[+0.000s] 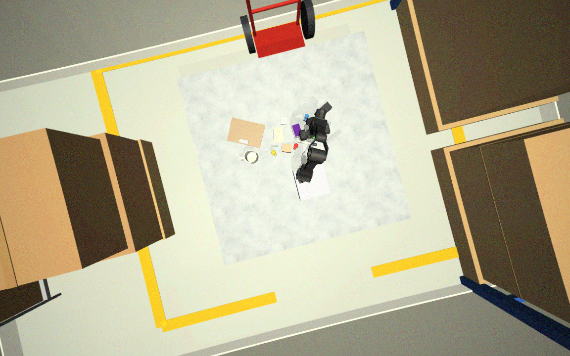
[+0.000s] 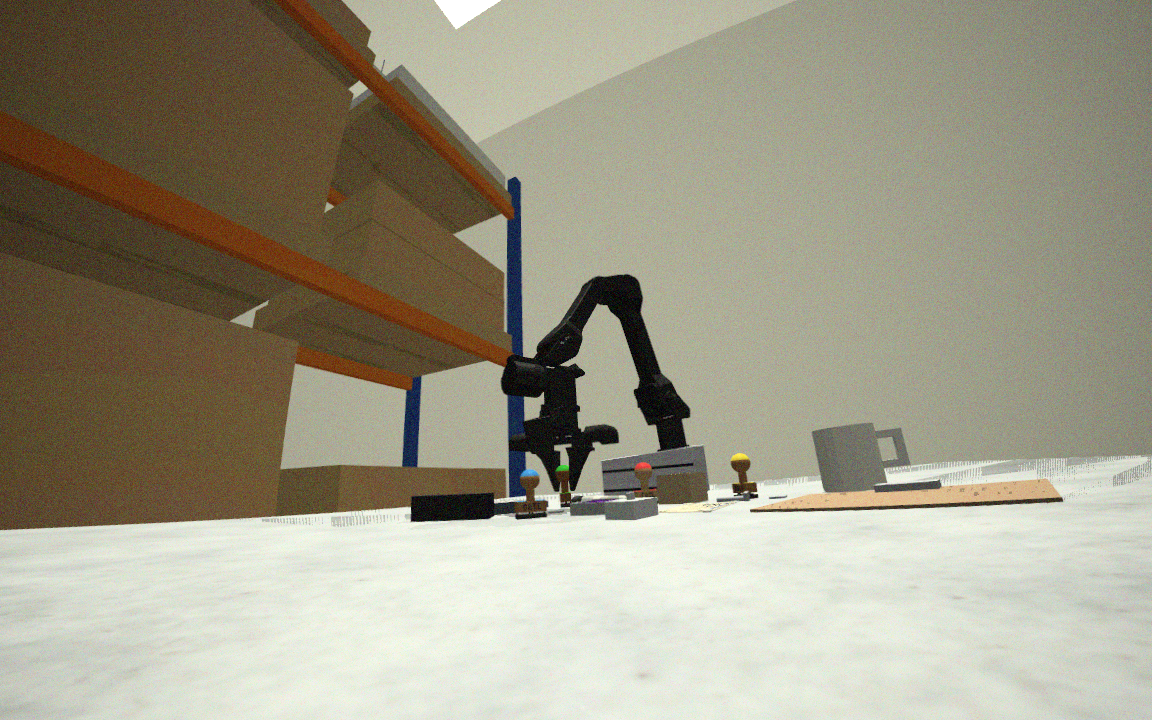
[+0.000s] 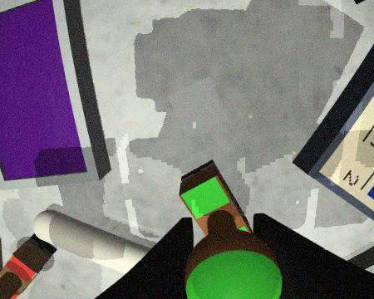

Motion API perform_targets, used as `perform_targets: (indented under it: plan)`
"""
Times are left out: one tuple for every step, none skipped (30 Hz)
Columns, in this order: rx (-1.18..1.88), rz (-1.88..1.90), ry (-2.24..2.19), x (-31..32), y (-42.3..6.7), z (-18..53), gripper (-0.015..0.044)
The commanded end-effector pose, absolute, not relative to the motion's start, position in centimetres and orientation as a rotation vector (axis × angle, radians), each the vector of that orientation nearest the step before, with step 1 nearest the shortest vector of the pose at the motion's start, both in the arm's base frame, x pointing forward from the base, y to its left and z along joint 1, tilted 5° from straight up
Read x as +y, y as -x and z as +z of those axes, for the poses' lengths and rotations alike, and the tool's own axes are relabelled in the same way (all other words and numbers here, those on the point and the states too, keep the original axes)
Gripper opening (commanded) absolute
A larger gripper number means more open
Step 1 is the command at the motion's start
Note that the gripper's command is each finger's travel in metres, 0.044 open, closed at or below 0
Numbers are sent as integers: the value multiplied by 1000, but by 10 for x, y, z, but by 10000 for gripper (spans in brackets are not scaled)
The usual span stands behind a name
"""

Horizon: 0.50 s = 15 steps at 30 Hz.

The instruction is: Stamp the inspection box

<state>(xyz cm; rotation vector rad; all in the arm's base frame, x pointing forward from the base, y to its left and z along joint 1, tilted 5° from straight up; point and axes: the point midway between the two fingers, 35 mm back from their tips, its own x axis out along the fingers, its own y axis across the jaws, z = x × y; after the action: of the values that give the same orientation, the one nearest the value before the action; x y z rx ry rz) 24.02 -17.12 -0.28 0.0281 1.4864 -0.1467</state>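
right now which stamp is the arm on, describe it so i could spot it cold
Start at the black robot arm on the pale mottled bench and follow it down to its end effector. Between the fingers stands a small brown wooden stamp with a round green knob and a green label on its base. Its neighbours carry blue, red and yellow knobs; only this one is green.
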Motion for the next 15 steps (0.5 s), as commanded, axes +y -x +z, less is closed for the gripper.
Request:
perform_targets:
  plan:
    - [1486, -149, -27, -171, -240, 0, 0]
    - [1486, -149, -27, -171, -240, 0, 0]
    - [1486, -149, -27, -171, -240, 1, 0]
    - [1486, -149, -27, -171, -240, 1, 0]
    - [1486, -149, -27, -171, -240, 2, 0]
    - [1486, -149, -27, -171, -240, 2, 0]
    - [1486, -149, -27, -171, -240, 3, 0]
    - [1486, -149, -27, -171, -240, 3, 0]
    - [1485, -149, -27, -171, -240, 4, 0]
    - [1485, -149, -27, -171, -240, 4, 0]
    - [1485, -150, -26, -171, -240, 5, 0]
    - [1485, -150, -26, -171, -240, 5, 0]
    - [1485, -150, -26, -171, -240, 6, 0]
    - [1485, -150, -26, -171, -240, 6, 0]
    - [1485, -150, -26, -171, -240, 7, 0]
